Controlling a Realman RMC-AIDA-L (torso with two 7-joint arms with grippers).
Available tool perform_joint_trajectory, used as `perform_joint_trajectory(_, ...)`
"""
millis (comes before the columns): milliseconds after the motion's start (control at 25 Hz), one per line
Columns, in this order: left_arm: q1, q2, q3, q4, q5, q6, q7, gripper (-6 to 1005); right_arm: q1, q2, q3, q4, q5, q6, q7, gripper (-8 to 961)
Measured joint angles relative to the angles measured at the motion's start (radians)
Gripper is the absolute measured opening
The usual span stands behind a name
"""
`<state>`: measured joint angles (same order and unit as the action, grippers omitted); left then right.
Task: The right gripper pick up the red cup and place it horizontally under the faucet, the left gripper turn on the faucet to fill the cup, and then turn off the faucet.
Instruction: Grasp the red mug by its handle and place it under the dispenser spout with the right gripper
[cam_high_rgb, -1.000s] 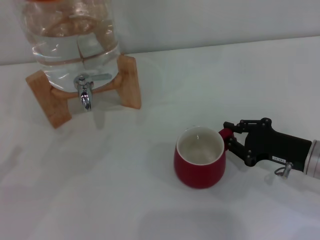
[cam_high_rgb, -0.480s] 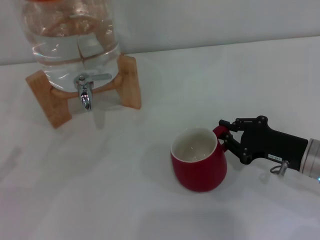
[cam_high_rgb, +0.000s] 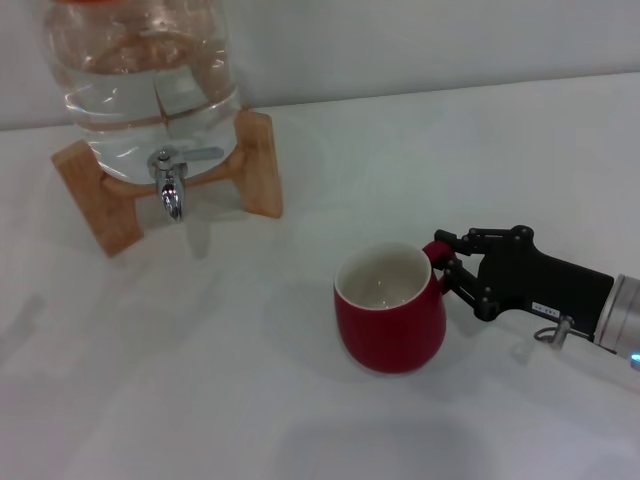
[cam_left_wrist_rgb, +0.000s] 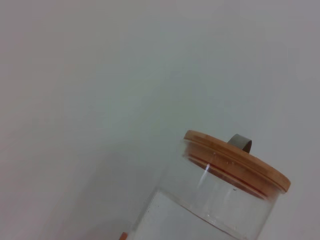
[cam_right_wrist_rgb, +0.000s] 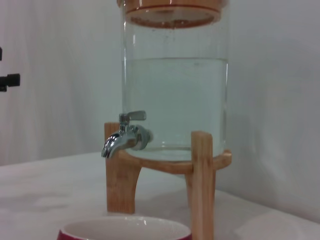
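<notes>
Dark-red glazed ceramic forms the red cup (cam_high_rgb: 390, 308), a squat rounded mug with a white inside and a small loop handle at its 3 o'clock side. It is seen upright near the middle of the white table (cam_high_rgb: 250, 400), and whether it is lifted or resting cannot be told. The handle is clamped between the jaws of the right gripper (cam_high_rgb: 443, 266), a black claw on a silver-white arm reaching in from 3 o'clock.

At about 10 o'clock from the cup, well apart, the faucet (cam_high_rgb: 170, 180) is found: a shiny chrome spout turned downward, with a flat lever, fitted to a clear water jar (cam_high_rgb: 140, 70) on a wooden stand (cam_high_rgb: 255, 160).

A grip on so small a handle is judged risky: the smooth cup could swing or slip in transit, or be knocked against the stand when brought under the spout.

Only the black fingertips of the left gripper are shown, at the left edge of the right wrist view.
</notes>
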<state>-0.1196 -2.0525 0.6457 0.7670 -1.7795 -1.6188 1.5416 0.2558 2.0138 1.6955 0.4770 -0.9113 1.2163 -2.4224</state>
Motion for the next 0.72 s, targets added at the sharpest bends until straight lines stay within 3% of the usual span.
perform_joint_trajectory(720, 0.001, 0.001, 0.001, 0.001, 0.006, -0.014, 0.001, 876, 0.075, 0.000, -0.257, 0.015, 0.247, -0.161, -0.037, 172)
